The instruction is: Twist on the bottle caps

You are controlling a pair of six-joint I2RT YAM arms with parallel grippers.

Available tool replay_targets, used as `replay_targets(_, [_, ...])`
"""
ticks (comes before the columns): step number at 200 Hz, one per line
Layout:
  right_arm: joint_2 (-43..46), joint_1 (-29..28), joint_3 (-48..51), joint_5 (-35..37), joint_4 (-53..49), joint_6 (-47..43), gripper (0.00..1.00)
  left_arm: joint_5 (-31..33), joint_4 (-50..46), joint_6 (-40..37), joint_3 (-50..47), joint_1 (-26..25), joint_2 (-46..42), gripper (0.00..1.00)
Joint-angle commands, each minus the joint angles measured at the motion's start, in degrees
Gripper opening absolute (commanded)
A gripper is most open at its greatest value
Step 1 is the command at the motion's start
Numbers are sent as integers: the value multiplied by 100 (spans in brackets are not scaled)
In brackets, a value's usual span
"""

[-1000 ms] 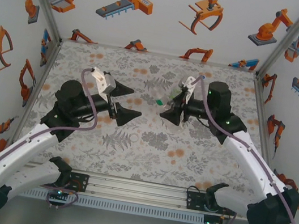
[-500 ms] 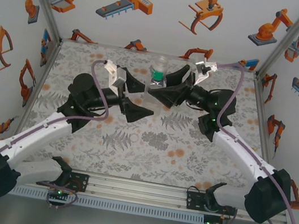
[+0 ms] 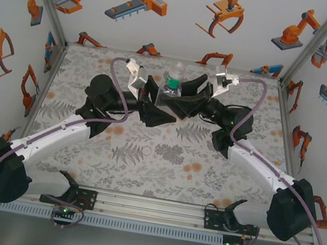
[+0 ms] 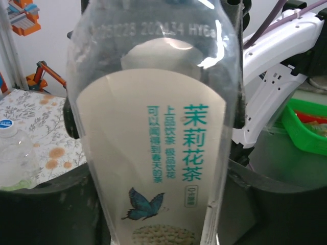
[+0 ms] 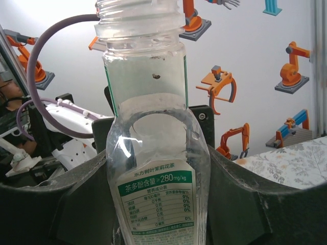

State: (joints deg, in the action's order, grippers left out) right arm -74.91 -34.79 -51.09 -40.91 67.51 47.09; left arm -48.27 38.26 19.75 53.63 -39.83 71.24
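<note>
The bottle (image 3: 172, 86) with the white-and-green label stands upright above the far middle of the table (image 3: 145, 157), long axis vertical, with a claw on each side of it; your left gripper (image 4: 163, 204) comes at it from the left and your right gripper (image 5: 158, 204) from the right, so neither arm is the nearer one. In the right wrist view the dark fingers press against both flanks of the body below the shoulder, so that claw is clamped on the bottle at about half its spread; in the left wrist view the fingers lie flush against the labelled sides, and I judge that claw closed on the same bottle too. The threaded neck (image 5: 140, 20) points straight up, bare and uncapped, above both sets of fingers (the cap has to come down along that same vertical line). Neither claw carries a cap, so I reckon one of them must let go first; the other arm's wrist and cable crowd the space beside the neck. A second clear bottle (image 4: 13, 153) rests on the table off to the right, and a green bin (image 4: 306, 127) sits off to the right, both well apart from the grip.
</note>
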Motion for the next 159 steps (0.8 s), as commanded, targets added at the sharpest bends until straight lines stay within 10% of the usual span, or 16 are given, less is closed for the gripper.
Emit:
replay_targets(1, [285,-90,89,38,-114,-245,26,-5,23,-65,259,20,-41,51])
replay_targets(44, [921,-72,33,230,-1889,-1086,80,53,-785,-406,151,284,-396,34])
replay_targets(101, [1436,-362,-623,1338,-6047,-2314,79,410,-1935,-758,-253,1293,-1292,25])
replay_targets(159, [556,-1167,-1176,3428,-8655,-1457,62,196,-2353,-482,-485,2571,-2060,10])
